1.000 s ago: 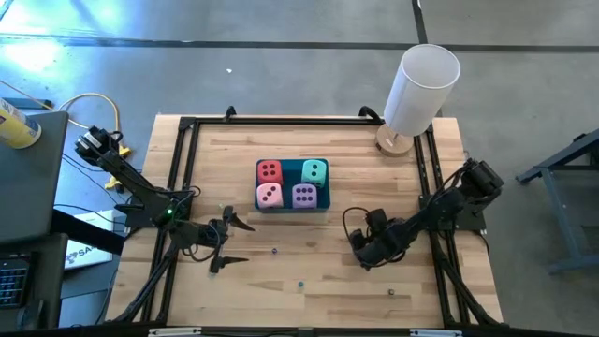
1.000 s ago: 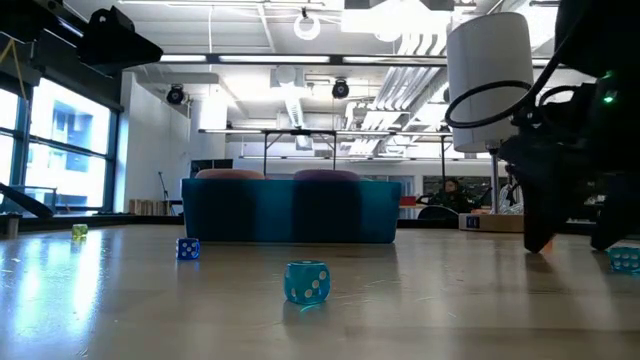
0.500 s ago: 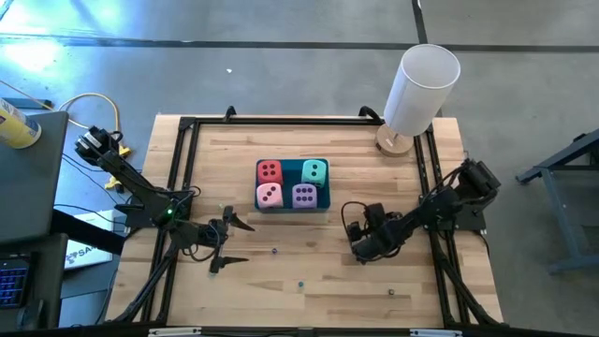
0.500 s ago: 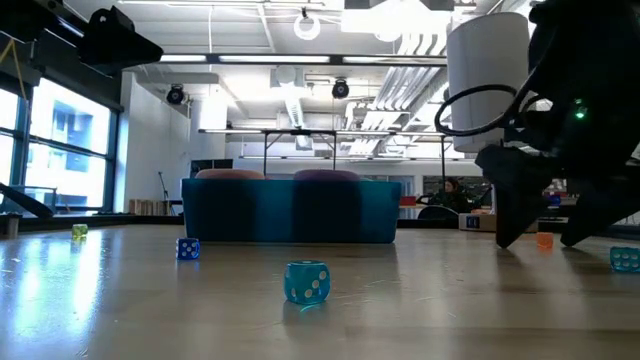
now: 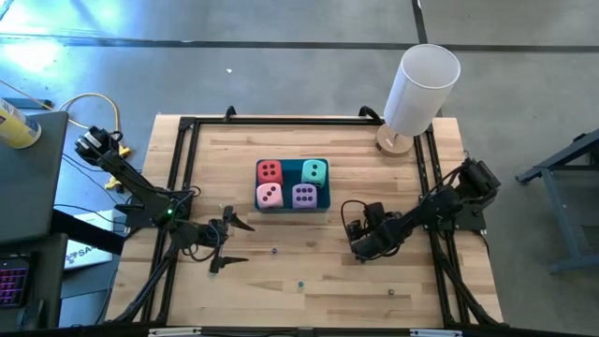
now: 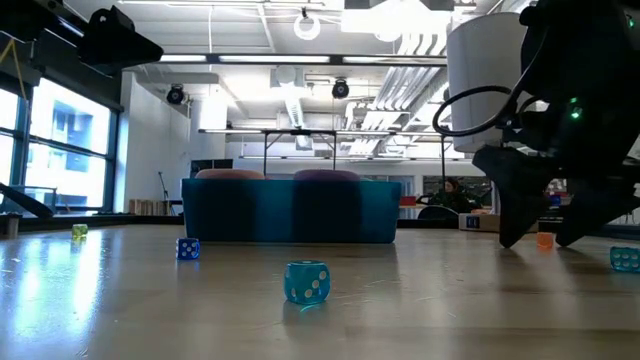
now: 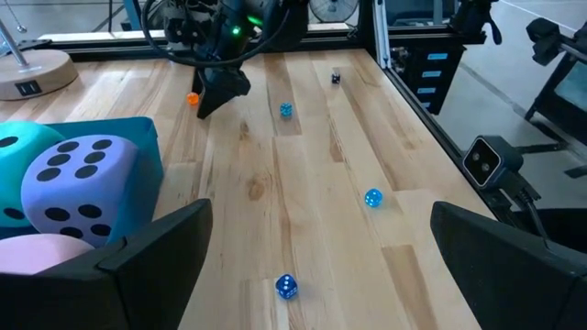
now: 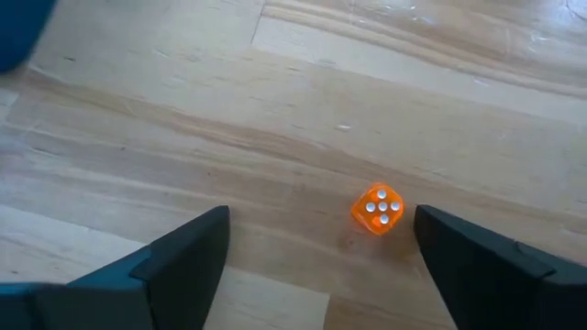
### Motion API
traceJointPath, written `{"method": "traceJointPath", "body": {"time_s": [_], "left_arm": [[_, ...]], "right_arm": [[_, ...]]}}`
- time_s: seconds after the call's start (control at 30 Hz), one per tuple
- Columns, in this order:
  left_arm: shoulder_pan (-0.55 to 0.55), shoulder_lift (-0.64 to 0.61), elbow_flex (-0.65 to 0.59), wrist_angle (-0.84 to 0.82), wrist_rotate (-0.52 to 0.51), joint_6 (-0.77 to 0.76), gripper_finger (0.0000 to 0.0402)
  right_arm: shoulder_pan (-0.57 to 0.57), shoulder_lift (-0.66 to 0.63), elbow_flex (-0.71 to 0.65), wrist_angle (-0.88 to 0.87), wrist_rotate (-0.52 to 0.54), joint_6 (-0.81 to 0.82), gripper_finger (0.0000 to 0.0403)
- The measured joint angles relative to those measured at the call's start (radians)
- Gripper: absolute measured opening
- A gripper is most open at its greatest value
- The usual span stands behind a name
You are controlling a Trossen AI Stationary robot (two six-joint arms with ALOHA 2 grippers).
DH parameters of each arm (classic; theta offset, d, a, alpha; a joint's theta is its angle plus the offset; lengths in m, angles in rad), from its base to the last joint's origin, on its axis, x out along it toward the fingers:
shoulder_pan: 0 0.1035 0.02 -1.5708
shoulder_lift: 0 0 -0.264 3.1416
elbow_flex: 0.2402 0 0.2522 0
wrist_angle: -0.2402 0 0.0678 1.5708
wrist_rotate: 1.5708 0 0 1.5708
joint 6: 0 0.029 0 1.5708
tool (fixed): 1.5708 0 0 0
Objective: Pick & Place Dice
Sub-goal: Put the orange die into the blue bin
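Four soft dice sit side by side in the blue tray (image 5: 292, 206) at the table's middle: red (image 5: 270, 171), teal (image 5: 315, 172), pink (image 5: 270, 195) and purple (image 5: 304, 195). In the left wrist view the purple die (image 7: 78, 179) and the teal die (image 7: 18, 156) show close by. My left gripper (image 5: 239, 241) is open, well above the table, left of and nearer than the tray. My right gripper (image 5: 357, 248) is open near the table, right of and nearer than the tray. Its fingers stand on either side of a tiny orange die (image 8: 377, 209) without touching it.
Tiny dice lie scattered on the wood: blue ones (image 7: 286, 287) (image 7: 372, 198) (image 7: 285, 110), one in front of the tray (image 6: 306, 282), a yellow-green one (image 6: 79, 231). A white cylinder on a wooden base (image 5: 418, 86) stands at the far right corner. Black rails frame the table (image 5: 187, 168).
My right gripper has moved a little toward the table's left and far side, staying low. In the low view the tiny orange die now shows between its fingers.
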Motion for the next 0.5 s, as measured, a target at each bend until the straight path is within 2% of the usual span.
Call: {"method": "traceJointPath", "body": {"time_s": [0.23, 0.5], "left_arm": [[0.0, 0.0, 0.0, 0.0, 0.0, 0.0, 0.0399], [0.0, 0.0, 0.0, 0.0, 0.0, 0.0, 0.0399]], "right_arm": [[0.0, 0.0, 0.0, 0.0, 0.017, 0.0, 0.0284], [-0.001, 0.0, 0.0, -0.002, 0.055, 0.0, 0.0254]]}}
